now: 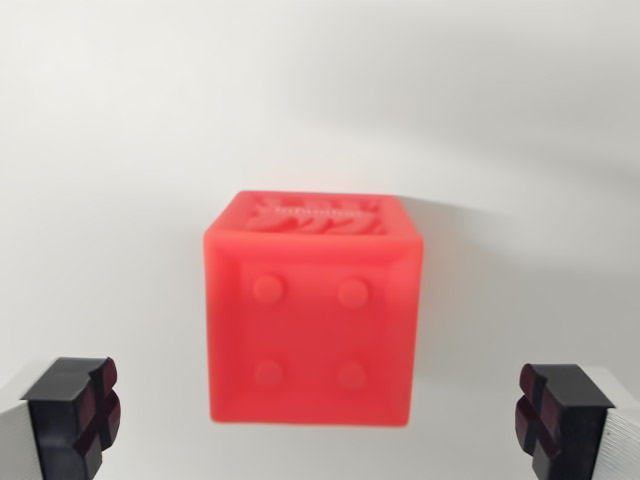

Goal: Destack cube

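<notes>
Wrist view, looking straight at the cube; red, soft in focus, sitting square in the middle of the shot on a plain white surface; the near face shows four round studs inside a raised border, two above and two below; the face behind it carries some raised relief, too blurred to read; a faint shadow spreads off the cube toward the wrist view's right. Only one cube shows from here; whether another sits under it, I cannot tell.

Gripper now; the two fingers poke in at the bottom corners, black pads with dark red cross grooves on white bodies; one sits below and to the wrist view's left of the cube, the other below and to the wrist view's right; jaws are wide, well wider than the cube, with clear white surface between each pad and the cube's sides; nothing gripped, no contact; the cube lines up close to the centre of the gap between the pads, its bottom edge level with about the middle of the fingers in this shot.
</notes>
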